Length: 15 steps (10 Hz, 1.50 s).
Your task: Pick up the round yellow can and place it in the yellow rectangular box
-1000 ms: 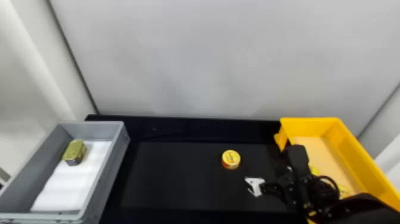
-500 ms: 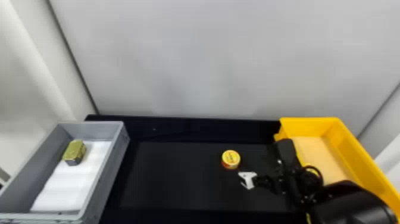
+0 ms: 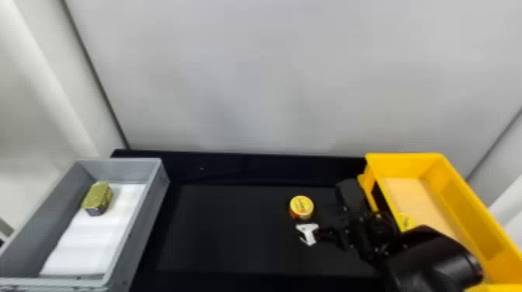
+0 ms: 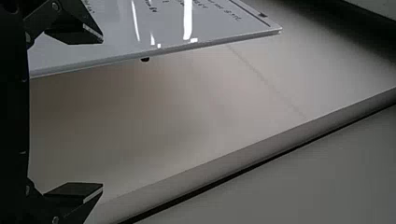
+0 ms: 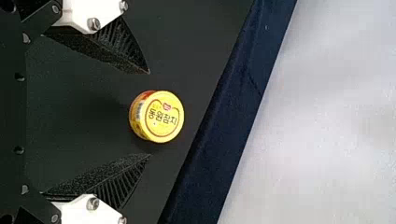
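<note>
In head view, holds black right gripper (image 5: pixel 149 113) spread, five o'clock from round yellow can (image 3: pixel 301 205), likely to straddle it. Has can on black table (image 3: pixel 233 233), nine o'clock from yellow rectangular box (image 3: pixel 408 165), apparently for easy transfer. Holds black left gripper (image 4: pixel 102 113) unclenched.

Right gripper (image 3: pixel 308 234), one: shifted left over the table (image 3: pixel 237 233) across both intervals; white part now just on the near side of the can (image 3: pixel 301 206), formerly farther to its right.
Right arm (image 3: pixel 435 258), black: moved left likewise.
Box (image 3: pixel 472 217), yellow: more of left rim and near right corner uncovered.
</note>
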Each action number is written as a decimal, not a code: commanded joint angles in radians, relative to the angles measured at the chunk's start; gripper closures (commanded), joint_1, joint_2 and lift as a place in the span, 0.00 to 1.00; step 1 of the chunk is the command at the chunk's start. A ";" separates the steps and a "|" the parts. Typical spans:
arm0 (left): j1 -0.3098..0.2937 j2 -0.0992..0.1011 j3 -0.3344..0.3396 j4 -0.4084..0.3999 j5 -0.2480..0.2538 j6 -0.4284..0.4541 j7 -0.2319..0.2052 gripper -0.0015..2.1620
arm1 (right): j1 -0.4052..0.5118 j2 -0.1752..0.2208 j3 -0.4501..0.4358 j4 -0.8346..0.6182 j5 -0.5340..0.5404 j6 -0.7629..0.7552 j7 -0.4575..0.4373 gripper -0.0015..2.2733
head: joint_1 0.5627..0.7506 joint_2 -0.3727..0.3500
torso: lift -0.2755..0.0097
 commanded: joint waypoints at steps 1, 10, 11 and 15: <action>-0.001 -0.003 -0.011 0.004 -0.001 0.000 0.002 0.07 | -0.044 0.005 0.000 0.051 0.008 -0.025 -0.012 0.08 | 0.66 0.53 | 0.77; -0.010 -0.003 -0.037 0.019 -0.009 0.003 0.006 0.07 | -0.170 0.080 0.018 0.287 0.002 -0.126 -0.029 0.08 | 0.66 0.53 | 0.77; -0.010 -0.003 -0.037 0.022 -0.009 0.003 0.008 0.07 | -0.179 0.097 0.029 0.287 0.000 -0.140 -0.031 0.08 | 0.66 0.53 | 0.77; -0.011 -0.003 -0.046 0.030 -0.009 0.003 0.009 0.07 | -0.209 0.125 0.043 0.353 0.000 -0.155 -0.050 0.09 | 0.66 0.53 | 0.77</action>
